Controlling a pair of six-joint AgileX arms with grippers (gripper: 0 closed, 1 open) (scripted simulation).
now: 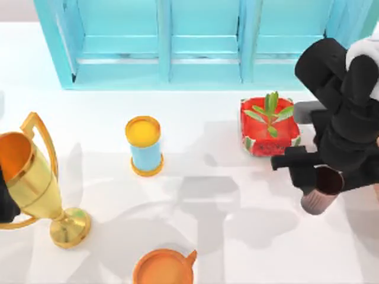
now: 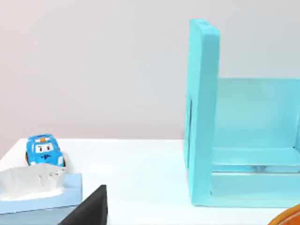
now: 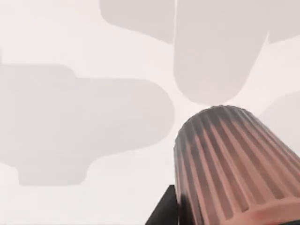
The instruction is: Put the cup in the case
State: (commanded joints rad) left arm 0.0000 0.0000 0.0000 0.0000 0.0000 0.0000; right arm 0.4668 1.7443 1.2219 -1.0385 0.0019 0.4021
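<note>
Right gripper (image 1: 323,184) at the right side of the table, lifted above the surface, jaws closed on the small ribbed reddish-brown tapered cup (image 1: 320,198). Cup hangs below the fingers, base down toward the white tabletop (image 1: 195,130), its shadow cast well to the left. Right wrist view: ribbed wall of the cup (image 3: 229,164) close up, table shadows beneath it.

Left gripper: cannot tell how its jaws stand; arm parked at the table's left edge beside the big gold trophy (image 1: 35,183).

Pale wooden case: location unconfirmed from here.

Risks, as judged:
- grip sits high on a tapered, ribbed wall; cup could slide down and drop
- the red pot with green plant (image 1: 267,127) stands just beside the arm; a swing could clip it
- turquoise cabinet (image 1: 195,41) behind could be mistaken for the target
</note>
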